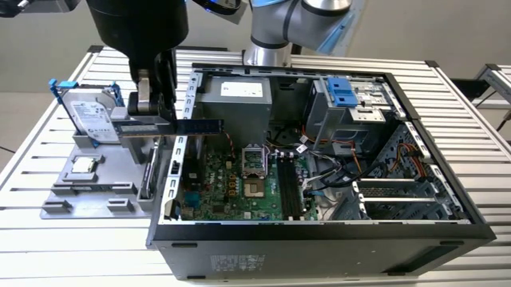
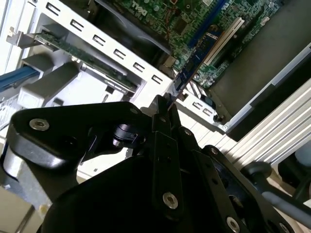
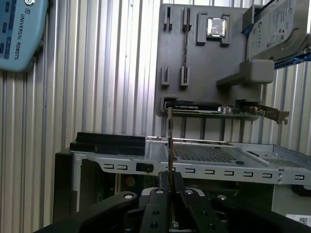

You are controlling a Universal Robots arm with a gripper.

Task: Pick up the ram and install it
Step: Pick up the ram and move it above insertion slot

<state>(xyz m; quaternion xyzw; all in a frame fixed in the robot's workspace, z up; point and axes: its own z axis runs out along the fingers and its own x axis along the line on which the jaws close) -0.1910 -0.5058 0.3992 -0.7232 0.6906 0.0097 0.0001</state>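
Note:
The ram [image 1: 200,125] is a thin dark blue-green stick held level, with my gripper [image 1: 160,119] shut on its middle. One end reaches over the left wall of the open computer case [image 1: 319,230], above the motherboard [image 1: 231,185]. In the second wrist view the ram [image 2: 194,60] runs out from the gripper [image 2: 164,104] towards the board's long slots [image 2: 221,41]. The first wrist view has the ram [image 3: 170,141] edge-on, rising from the gripper [image 3: 171,177] across the case's metal edge [image 3: 218,162]. The memory slots [image 1: 289,188] lie further towards the exterior view's right.
A grey fixture [image 1: 88,179] beside the case carries a hard drive in a blue frame [image 1: 88,116], a processor chip [image 1: 84,167] and an expansion card [image 3: 218,109]. Cables [image 1: 335,161] and a drive cage [image 1: 351,101] crowd the case's far side. The table is ribbed metal [image 1: 48,239].

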